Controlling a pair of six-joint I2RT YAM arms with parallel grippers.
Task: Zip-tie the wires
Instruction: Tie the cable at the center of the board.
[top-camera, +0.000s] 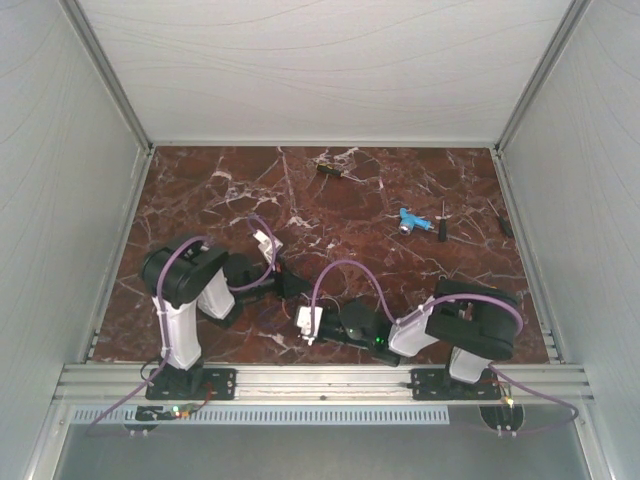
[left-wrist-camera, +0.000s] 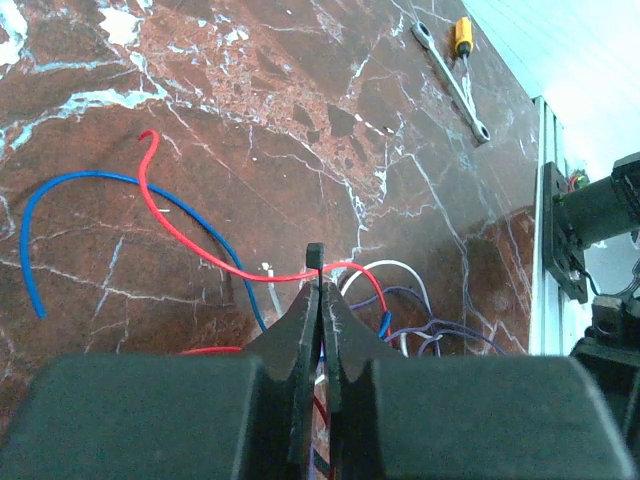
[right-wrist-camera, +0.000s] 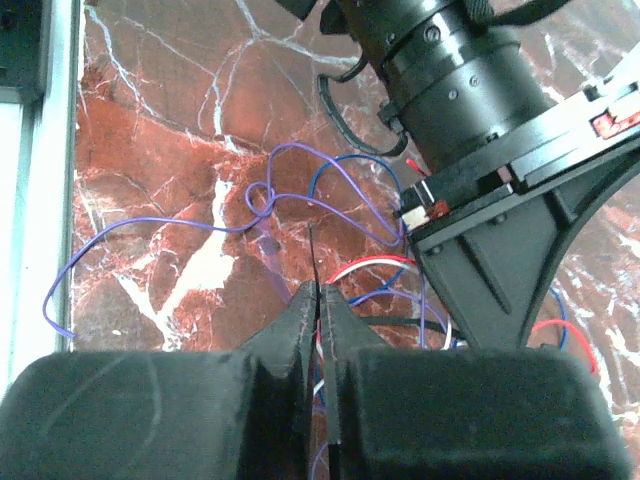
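The wires (left-wrist-camera: 404, 300) are a loose tangle of thin red, blue, white and purple strands on the marble. They show in the left wrist view just beyond my left gripper (left-wrist-camera: 318, 285). That gripper is shut on a thin black zip tie, whose end (left-wrist-camera: 314, 257) pokes out above the tips. In the right wrist view the wires (right-wrist-camera: 300, 190) spread ahead of my right gripper (right-wrist-camera: 318, 290). It is shut on a thin black zip-tie strip (right-wrist-camera: 312, 250). In the top view both grippers meet near the table's middle front (top-camera: 290, 295) and hide the wires.
A blue-handled tool (top-camera: 413, 221) and a small screwdriver (top-camera: 442, 222) lie at the back right. A wrench (left-wrist-camera: 450, 70) and a yellow-handled screwdriver (left-wrist-camera: 461, 35) lie far ahead in the left wrist view. The left arm's body (right-wrist-camera: 480, 120) looms close over the wires.
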